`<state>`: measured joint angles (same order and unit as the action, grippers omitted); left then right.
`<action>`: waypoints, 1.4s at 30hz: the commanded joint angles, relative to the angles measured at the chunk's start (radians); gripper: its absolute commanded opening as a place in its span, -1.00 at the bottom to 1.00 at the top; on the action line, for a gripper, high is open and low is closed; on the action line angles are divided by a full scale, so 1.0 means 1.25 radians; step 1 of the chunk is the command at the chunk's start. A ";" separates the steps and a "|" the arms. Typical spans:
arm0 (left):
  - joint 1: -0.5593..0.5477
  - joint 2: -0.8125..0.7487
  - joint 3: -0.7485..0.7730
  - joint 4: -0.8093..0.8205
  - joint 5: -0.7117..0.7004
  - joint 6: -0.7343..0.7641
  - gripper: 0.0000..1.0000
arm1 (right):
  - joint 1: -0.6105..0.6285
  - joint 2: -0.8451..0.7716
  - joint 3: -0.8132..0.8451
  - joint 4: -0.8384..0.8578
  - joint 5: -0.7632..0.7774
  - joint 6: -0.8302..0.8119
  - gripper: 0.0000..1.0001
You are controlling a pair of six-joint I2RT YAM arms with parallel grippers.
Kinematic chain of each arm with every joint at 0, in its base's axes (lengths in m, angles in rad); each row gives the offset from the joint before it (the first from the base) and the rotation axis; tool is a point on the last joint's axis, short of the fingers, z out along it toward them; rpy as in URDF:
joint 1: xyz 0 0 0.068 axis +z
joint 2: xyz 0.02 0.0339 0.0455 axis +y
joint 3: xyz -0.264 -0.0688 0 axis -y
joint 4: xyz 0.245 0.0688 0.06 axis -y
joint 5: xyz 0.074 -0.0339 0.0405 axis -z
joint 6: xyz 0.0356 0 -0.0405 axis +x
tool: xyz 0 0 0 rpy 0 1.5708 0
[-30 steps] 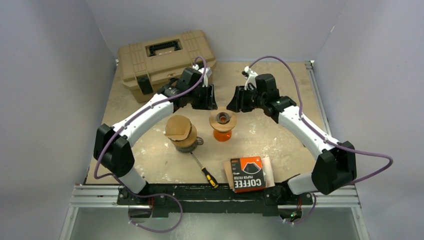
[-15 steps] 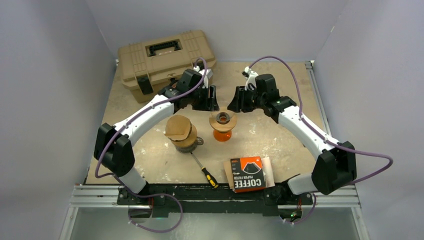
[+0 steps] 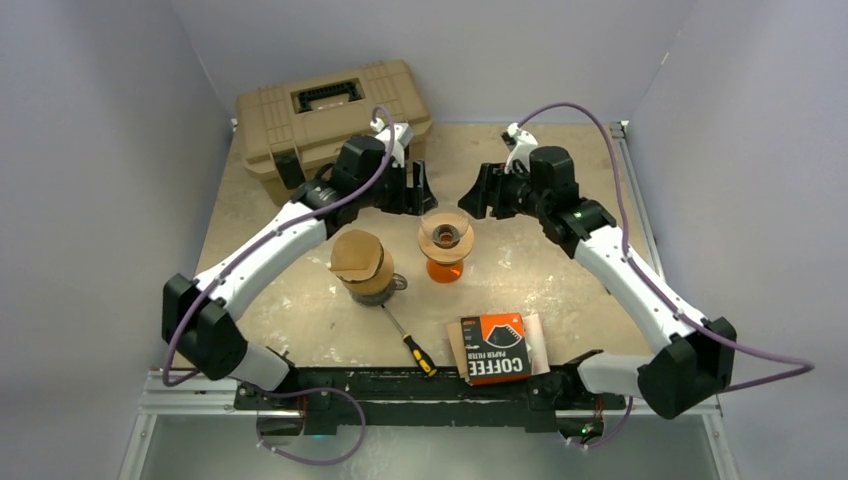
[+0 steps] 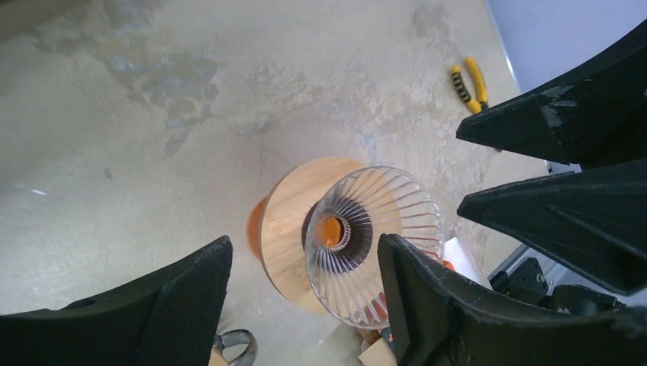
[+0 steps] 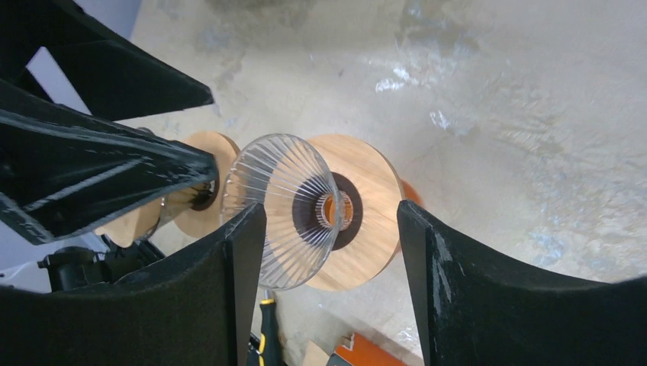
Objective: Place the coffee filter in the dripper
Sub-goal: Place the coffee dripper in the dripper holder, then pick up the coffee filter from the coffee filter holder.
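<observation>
Nearest the front edge of the bench (image 3: 300, 310) lies the orange-and-black pack (image 3: 494, 347), lettered "COFFEE PAPER FILTER" in white (the smaller print is too fine to read). Just left of it is a yellow-handled screwdriver (image 3: 411, 341). Further in, here's the prize: the brown coffee filter (image 3: 357, 255), sitting in a second dripper on top of a dark mug (image 3: 375, 286), just left of the orange one. That orange dripper's ribbed glass cone sits empty on its wooden collar and orange stand. Beyond it, the left claw (image 3: 420, 192) and right claw (image 3: 478, 196) hang one to each side, both spread wide and holding nothing. That filter looks feather-light, thin and floppy. I'd pinch it gently at an overhanging edge, since a hard squeeze would likely crease it and a quick swing could flutter it loose. Far left sits a tan toolbox (image 3: 330, 105).
</observation>
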<state>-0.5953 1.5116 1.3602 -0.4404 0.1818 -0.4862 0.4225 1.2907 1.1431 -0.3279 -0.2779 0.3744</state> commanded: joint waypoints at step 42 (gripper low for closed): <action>-0.230 -0.406 -0.375 0.043 -0.113 -0.100 0.97 | -0.122 -0.214 -0.372 0.015 -0.010 0.154 0.46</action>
<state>-0.7948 0.9844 0.8879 -0.4042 0.1005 -0.5922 0.2745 1.0153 0.6895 -0.3428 -0.2523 0.5587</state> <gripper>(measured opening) 0.993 0.733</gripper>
